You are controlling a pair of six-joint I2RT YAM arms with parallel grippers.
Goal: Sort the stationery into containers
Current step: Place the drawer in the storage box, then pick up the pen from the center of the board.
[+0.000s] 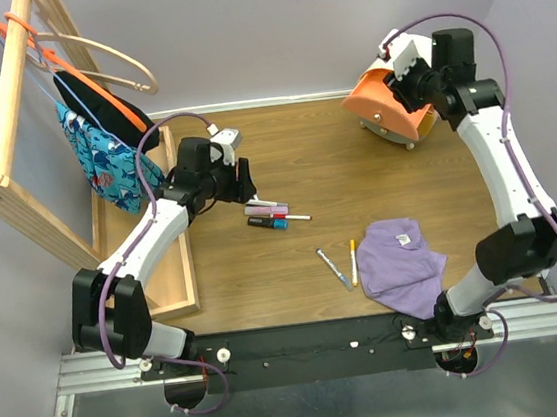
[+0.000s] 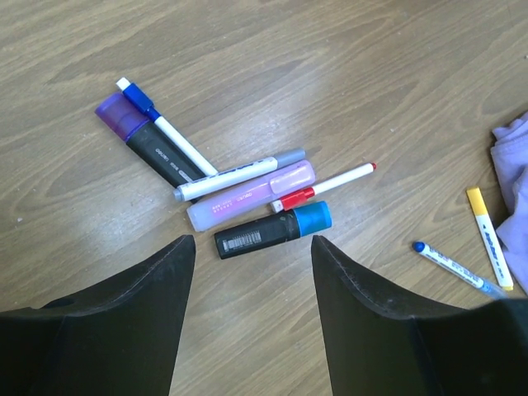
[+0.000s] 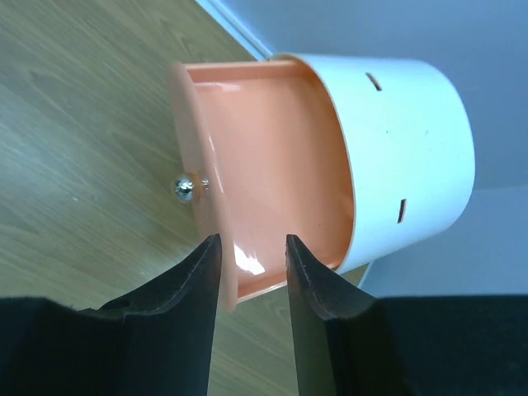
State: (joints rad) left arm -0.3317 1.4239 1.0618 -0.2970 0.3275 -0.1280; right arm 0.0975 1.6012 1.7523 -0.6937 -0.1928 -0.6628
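Left gripper (image 2: 252, 279) wide, hovering. Black marker (image 2: 262, 234) lies just ahead between the jaws, with the pink bar (image 2: 247, 200) packed right beyond it.
Risk: closing could snag the neighbours, since the pile overlaps.
Room: bare table (image 2: 396, 74) to both sides.
Right gripper (image 3: 252, 276) narrow at the orange drawer (image 3: 264, 132) lip. It is not gripping.

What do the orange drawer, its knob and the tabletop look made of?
The orange drawer looks like moulded plastic with a glossy finish: there is a bright white highlight on its inner surface. The knob is polished metal or chromed plastic, going by its mirror-like glints; I cannot tell which. The tabletop has a wood-grain surface with a soft sheen, possibly laminate rather than solid wood.
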